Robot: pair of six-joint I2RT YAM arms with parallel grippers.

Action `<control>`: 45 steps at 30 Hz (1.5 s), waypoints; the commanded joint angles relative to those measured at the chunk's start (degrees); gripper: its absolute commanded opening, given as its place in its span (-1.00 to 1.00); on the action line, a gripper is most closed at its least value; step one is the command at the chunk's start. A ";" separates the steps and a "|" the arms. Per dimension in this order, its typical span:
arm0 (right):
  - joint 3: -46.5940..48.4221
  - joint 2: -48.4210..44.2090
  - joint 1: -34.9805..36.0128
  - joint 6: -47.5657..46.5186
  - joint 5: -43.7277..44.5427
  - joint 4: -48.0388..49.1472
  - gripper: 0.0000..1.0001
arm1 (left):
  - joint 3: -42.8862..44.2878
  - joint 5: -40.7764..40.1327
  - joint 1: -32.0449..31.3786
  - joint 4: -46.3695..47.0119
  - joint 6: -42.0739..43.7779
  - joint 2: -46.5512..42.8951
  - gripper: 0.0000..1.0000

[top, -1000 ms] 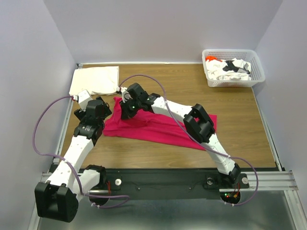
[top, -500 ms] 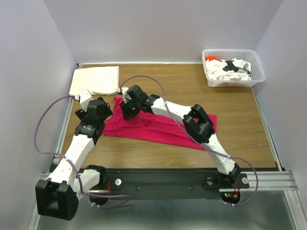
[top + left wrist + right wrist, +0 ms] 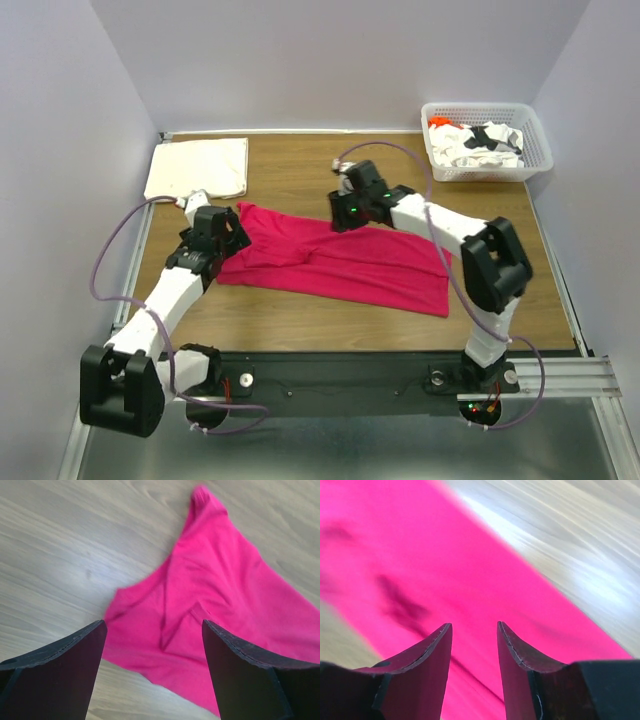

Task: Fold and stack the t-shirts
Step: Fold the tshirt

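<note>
Top external: we saw the magenta shirt [image 3: 340,265] rumpled mid-frame.
Handling: we judged it light and limp; a corner pinch seemed best.
Left jaws: stood wide, empty.
Right jaws: stood parted, empty.

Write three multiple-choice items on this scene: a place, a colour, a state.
1. The folded cream-white cotton t-shirt lies at the brown wooden table's: A far left corner; B near right corner; C centre.
2. The spread cotton t-shirt under the right gripper is: A blue; B magenta-red; C green.
3. The left gripper is: A shut on cloth; B open, empty; C out of view.
Key: A, it lies by the back-left edge; B, both wrist views show that colour; B, its jaws stand apart, nothing between.
</note>
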 commanded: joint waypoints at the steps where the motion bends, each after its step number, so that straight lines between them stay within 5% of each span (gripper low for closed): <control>1: -10.77 -9.67 -6.95 3.80 4.16 -1.54 -0.06 | 4.99 6.78 -3.82 -2.32 -4.12 4.65 0.75; 11: -22.32 -16.01 -15.40 5.38 7.42 -5.93 -0.08 | 13.08 3.44 -14.55 -3.74 -9.92 20.56 0.49; 22: -25.56 -13.37 -16.11 6.08 12.43 -14.28 -0.08 | 20.64 4.23 -15.17 -2.86 -7.90 36.38 0.44; 30: -33.21 -15.39 -16.11 13.38 6.47 -16.48 -0.06 | 30.39 4.32 -15.26 -4.35 -3.25 47.29 0.45; 40: -41.83 -23.12 -15.93 18.48 -1.36 -19.03 -0.04 | 60.78 6.60 -15.87 -10.40 9.30 69.68 0.51; 45: -39.47 -23.57 -13.39 20.06 -4.45 -18.60 -0.03 | 83.81 7.13 -15.34 -14.90 15.12 80.42 0.57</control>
